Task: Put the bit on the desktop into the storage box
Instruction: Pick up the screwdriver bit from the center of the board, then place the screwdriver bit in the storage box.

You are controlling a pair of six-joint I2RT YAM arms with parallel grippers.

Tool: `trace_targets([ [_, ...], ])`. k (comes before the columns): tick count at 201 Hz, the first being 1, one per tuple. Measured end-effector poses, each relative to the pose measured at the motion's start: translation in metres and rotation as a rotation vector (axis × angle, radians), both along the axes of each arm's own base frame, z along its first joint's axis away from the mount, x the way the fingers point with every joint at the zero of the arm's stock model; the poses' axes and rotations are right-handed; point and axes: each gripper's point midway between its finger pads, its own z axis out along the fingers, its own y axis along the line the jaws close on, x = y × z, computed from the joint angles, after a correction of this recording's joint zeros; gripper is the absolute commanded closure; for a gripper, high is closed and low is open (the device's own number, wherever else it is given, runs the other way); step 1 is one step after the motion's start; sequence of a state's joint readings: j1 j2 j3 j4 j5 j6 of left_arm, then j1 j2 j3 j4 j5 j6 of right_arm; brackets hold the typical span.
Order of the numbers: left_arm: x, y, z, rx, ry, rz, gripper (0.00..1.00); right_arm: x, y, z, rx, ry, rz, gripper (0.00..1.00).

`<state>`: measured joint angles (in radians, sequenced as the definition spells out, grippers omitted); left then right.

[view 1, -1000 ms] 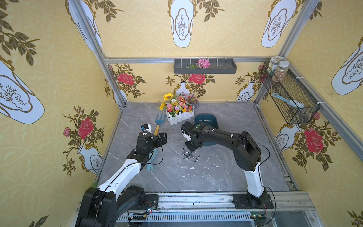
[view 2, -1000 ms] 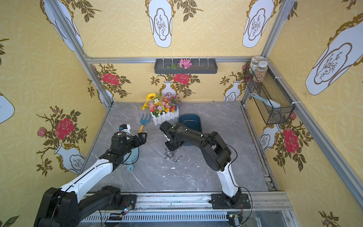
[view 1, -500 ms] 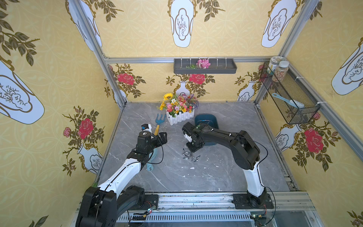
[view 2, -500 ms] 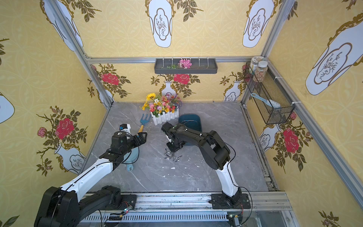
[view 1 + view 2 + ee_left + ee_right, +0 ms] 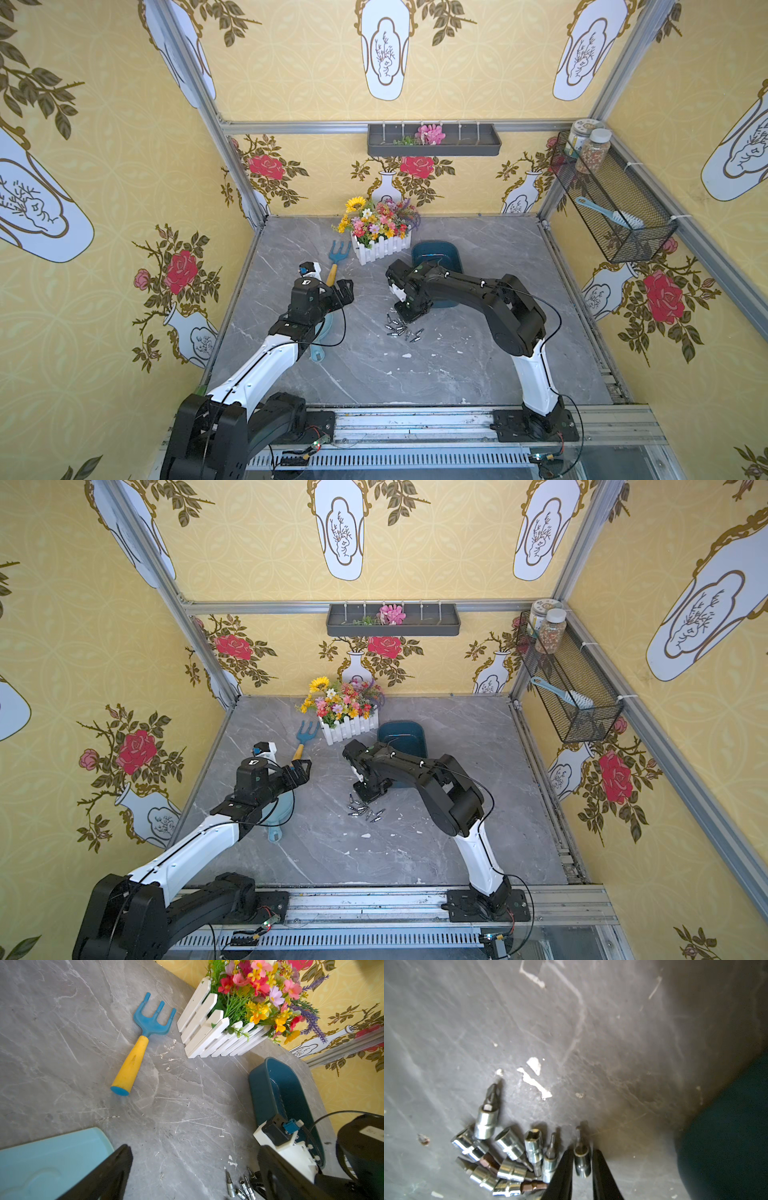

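Straight to the right end effector (image 5: 582, 1169): part open around a single bit (image 5: 582, 1162), black fingers (image 5: 562, 1172) along both its flanks but not yet closed on it, on the side of the heap facing the storage box (image 5: 726, 1147). Lifted or lying flat on the counter (image 5: 571, 1022)? Still on the counter, not lifted.

Counting the pile of bits (image 5: 508, 1157) right beside it: eight, give or take. Stacked over one another and clipped by the picture's edge, so hard to pin down exactly. From a top view, only a small silver scatter in the middle of the counter (image 5: 457, 374), too tiny to count.

One storage box (image 5: 440, 253), dark teal, toward the counter's far edge and just beside the flower planter (image 5: 380, 237). Near end hidden under the right arm.

Over to the left end effector (image 5: 347, 291): spread wide apart, hanging over the counter's left half, close to the handle of the rake (image 5: 334, 262).

One rake, then: blue tines, yellow handle, flat by the planter's left end. One pale blue scoop (image 5: 286, 808), mostly buried under the left arm.

Up on the walls: one grey tray (image 5: 434, 141) with a pink bloom, and one wire basket (image 5: 623, 232) carrying two jars (image 5: 594, 153) and one brush (image 5: 615, 216).
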<state>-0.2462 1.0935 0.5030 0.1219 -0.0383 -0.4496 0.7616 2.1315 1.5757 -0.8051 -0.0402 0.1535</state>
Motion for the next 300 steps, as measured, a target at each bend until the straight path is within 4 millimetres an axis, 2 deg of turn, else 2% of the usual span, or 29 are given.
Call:
trace_targets([
  [87, 0.0, 0.002, 0.0, 0.005, 0.0, 0.01, 0.0, 0.002, 0.0, -0.002, -0.006, 0.005, -0.003, 0.81],
  [214, -0.001, 0.002, 0.0, 0.005, -0.002, 0.01, 0.0, 0.005, 0.001, 0.008, 0.004, -0.02, -0.009, 0.84],
  [239, -0.002, 0.002, -0.001, 0.006, 0.003, 0.01, 0.0, 0.008, 0.003, 0.016, 0.018, -0.035, -0.011, 0.84],
  [300, -0.003, 0.003, -0.002, 0.008, 0.007, 0.009, 0.0, 0.017, 0.011, 0.053, 0.078, -0.095, -0.016, 0.84],
])
